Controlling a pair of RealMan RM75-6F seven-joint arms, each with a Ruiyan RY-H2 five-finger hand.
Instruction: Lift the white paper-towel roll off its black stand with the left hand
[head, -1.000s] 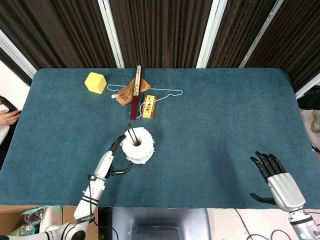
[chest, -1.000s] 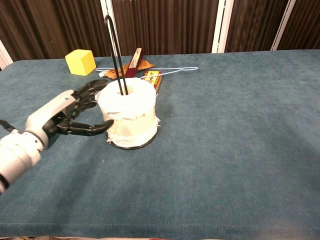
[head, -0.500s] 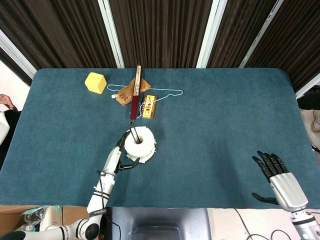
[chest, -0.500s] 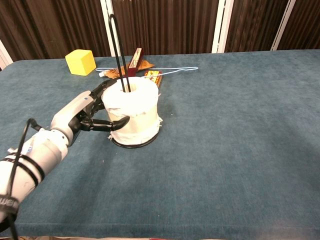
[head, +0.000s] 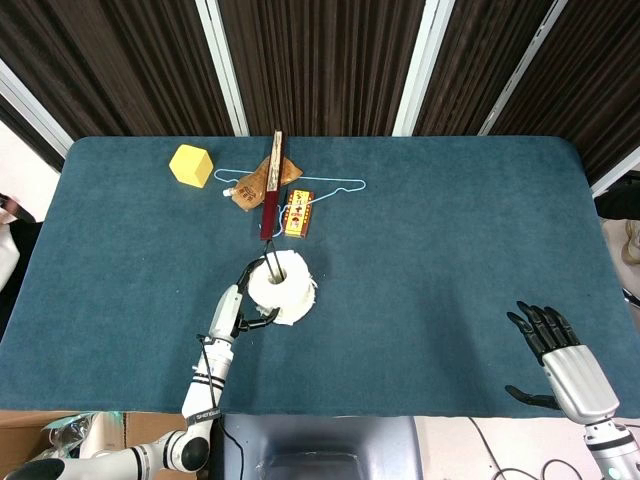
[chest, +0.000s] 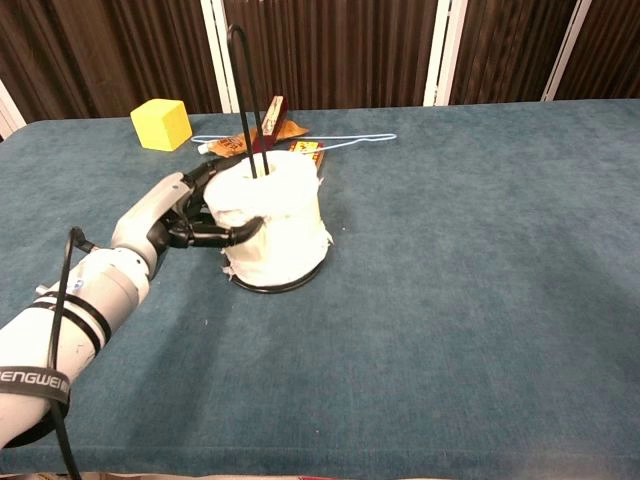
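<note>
The dark fingers (chest: 215, 236) of the left hand (chest: 175, 212) are wrapped against the near-left side of the white paper-towel roll (chest: 272, 218), one curling across its front and others reaching round behind, so the hand grips it. The roll sits over the black wire stand (chest: 243, 80), whose tall loop rises through the core, with the round base ring showing under the roll's lower edge. In the head view the roll (head: 280, 287) stands left of centre on the teal cloth table (head: 450, 230), nearer the front edge than the back.

Behind it, apart, lie a small orange patterned box (head: 298, 213), a dark red flat stick (head: 272, 186), a brown pouch (head: 258, 183) and a pale blue wire hanger (head: 335, 186); a yellow cube (head: 190, 165) sits further back left. To the right is open cloth.

The left forearm reaches up from the front edge at a low slant. The right hand (head: 560, 358) hovers off the front right corner, its fingers spread and holding nothing.
</note>
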